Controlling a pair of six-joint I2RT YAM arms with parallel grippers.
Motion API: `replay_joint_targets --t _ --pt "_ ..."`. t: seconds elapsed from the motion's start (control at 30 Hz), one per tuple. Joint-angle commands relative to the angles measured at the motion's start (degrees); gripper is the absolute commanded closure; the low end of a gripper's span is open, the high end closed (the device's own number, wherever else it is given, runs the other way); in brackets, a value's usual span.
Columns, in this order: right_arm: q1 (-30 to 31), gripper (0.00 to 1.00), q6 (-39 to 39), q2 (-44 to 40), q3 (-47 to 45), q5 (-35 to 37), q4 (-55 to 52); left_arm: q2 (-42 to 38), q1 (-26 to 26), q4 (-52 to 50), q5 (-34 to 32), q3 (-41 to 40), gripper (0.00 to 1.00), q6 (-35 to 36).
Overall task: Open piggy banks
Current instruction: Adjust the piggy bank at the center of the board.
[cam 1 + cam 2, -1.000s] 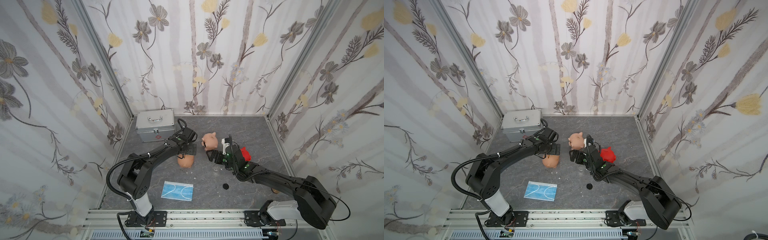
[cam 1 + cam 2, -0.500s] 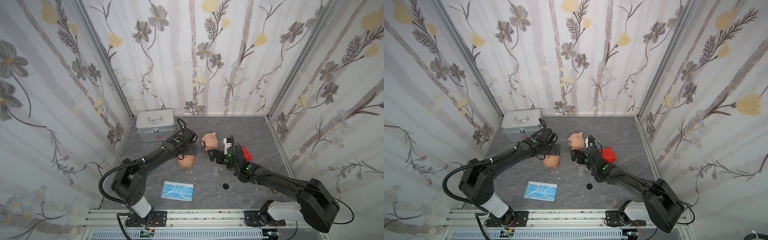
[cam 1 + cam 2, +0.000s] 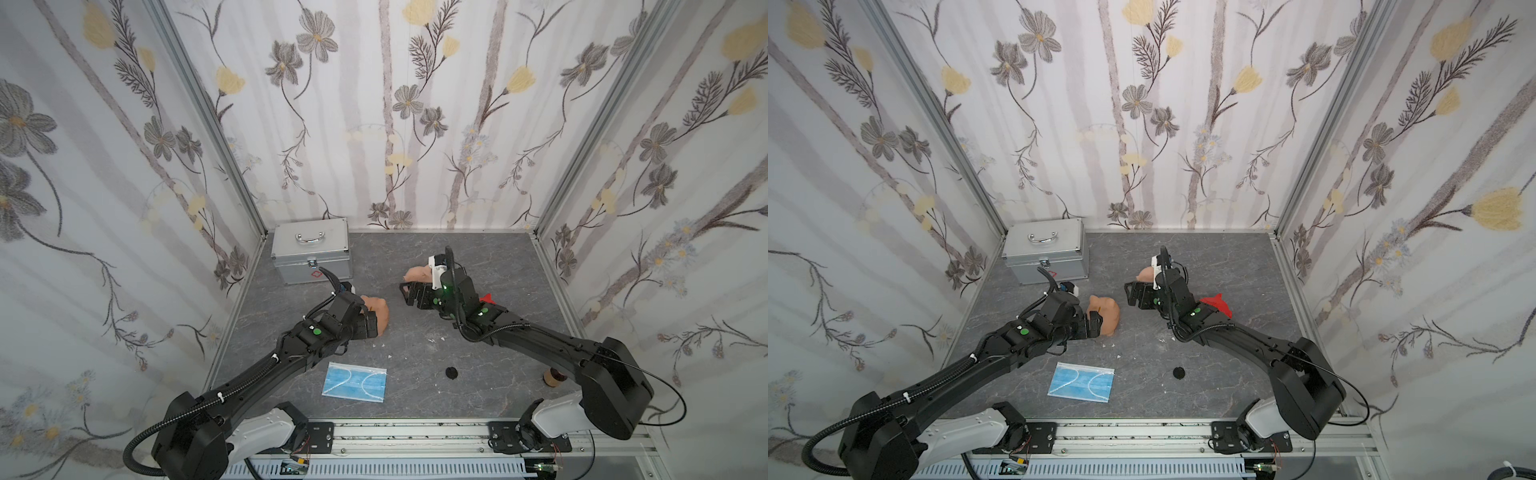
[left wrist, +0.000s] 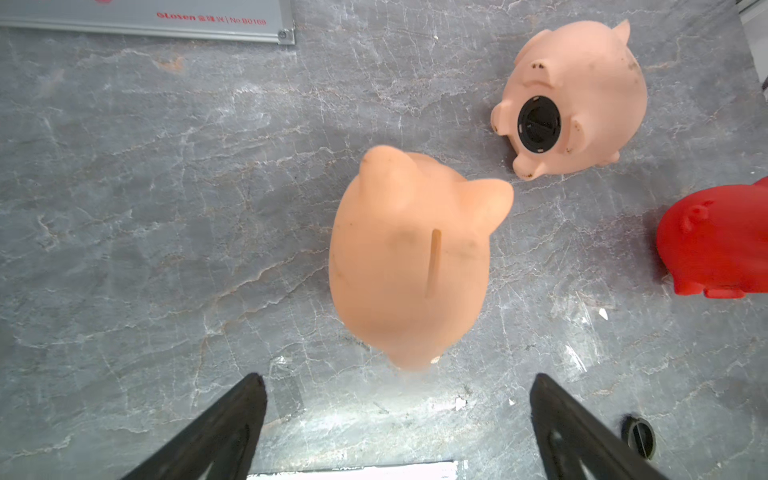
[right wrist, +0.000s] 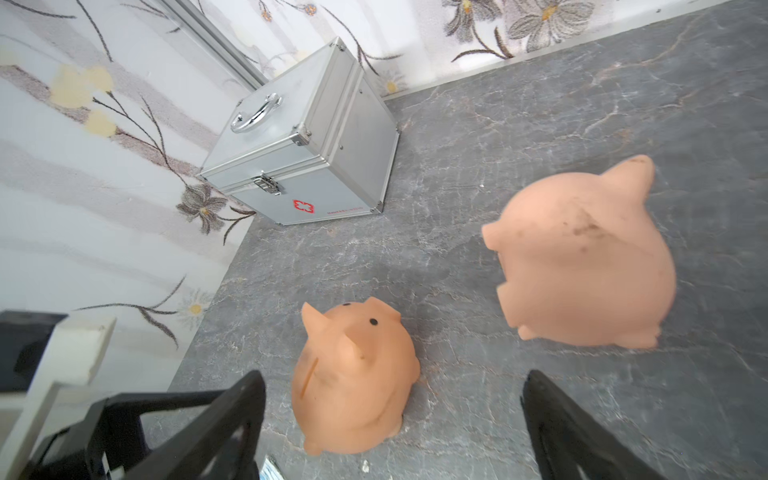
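Note:
Three piggy banks lie on the grey floor. A peach pig [image 4: 409, 257] stands upright with its coin slot up, just ahead of my open left gripper [image 4: 395, 386], which holds nothing; both top views show this pig [image 3: 380, 313] [image 3: 1108, 311]. A second peach pig [image 4: 573, 99] lies on its side, and its black belly plug [image 4: 539, 124] is still in. My right gripper [image 3: 405, 293] hovers open and empty beside this pig [image 3: 417, 274]. The red pig [image 3: 1217, 303] is mostly hidden behind the right arm. In the right wrist view both peach pigs [image 5: 353, 378] [image 5: 582, 257] show.
A silver metal case [image 3: 311, 255] with a handle stands in the back left corner. A blue face mask [image 3: 354, 381] and a loose black plug [image 3: 451, 372] lie near the front. A small brown object [image 3: 552, 378] sits by the right arm. Papered walls close in three sides.
My left gripper has drawn back toward the front, to the near side of the upright peach pig. My right gripper has shifted a little back and left, toward the pig on its side.

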Motion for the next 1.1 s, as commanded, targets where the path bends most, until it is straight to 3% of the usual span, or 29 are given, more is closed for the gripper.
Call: replay_joint_targets --t 0.0,0.27,0.67,1.07 --pt "0.5 0.04 -1.7 4.0 5.2 -0.9 -5.0 -0.6 -0.4 3.4 0.9 -2.1 0.0 -1.9" --pt "1.0 0.05 -1.2 13.6 15.6 0.0 -12.8 3.7 -0.5 9.2 1.8 -4.7 0.0 -3.2" --pt "3.8 0.05 -3.0 24.6 30.0 2.2 -24.1 7.1 -0.2 5.2 -5.5 -4.5 0.0 -5.6" --pt "4.4 0.1 -3.5 29.4 36.4 6.6 -30.6 7.3 1.9 5.1 -5.1 -5.3 0.0 -6.4"
